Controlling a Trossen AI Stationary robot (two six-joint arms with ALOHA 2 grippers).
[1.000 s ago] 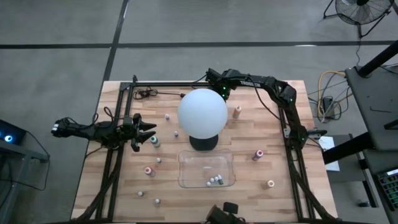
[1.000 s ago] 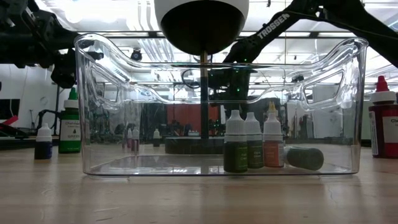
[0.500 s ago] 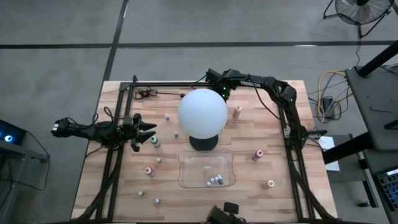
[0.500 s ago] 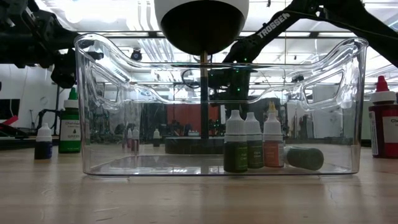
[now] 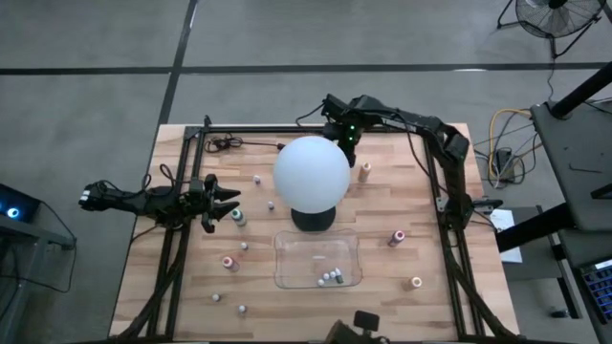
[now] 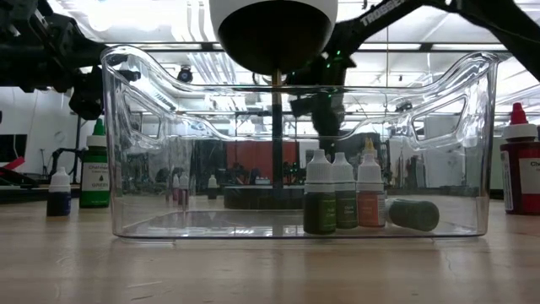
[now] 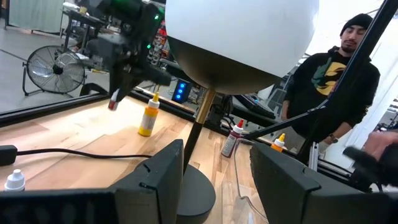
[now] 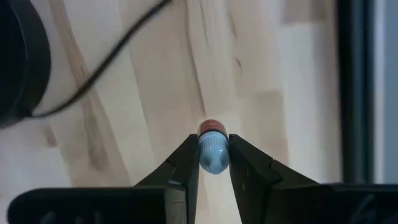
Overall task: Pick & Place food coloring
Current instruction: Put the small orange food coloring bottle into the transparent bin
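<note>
wooden bench (image 5: 191, 287) carries a white globe (image 5: 312, 172) at its middle and a clear tray (image 5: 287, 272) toward six o'clock of it. right claw (image 8: 214, 163) is clenched on a tiny bottle (image 8: 212, 153) with a pale cap and a reddish body, held above the bench at about one o'clock of the globe; its arm bears white lettering, partly cut off and not fully readable in the low view. left claw (image 5: 228, 203) hangs at nine o'clock of the globe, its fingers (image 7: 158, 171) parted and holding nothing, a teal bottle (image 5: 239, 218) just beside it. four bottles sit in the tray (image 6: 342, 201), three upright and one on its side. others stand scattered: an orange one (image 5: 364, 172) at three o'clock, a pink one (image 5: 395, 237) at four. labels on the bottles are too small to read.
</note>
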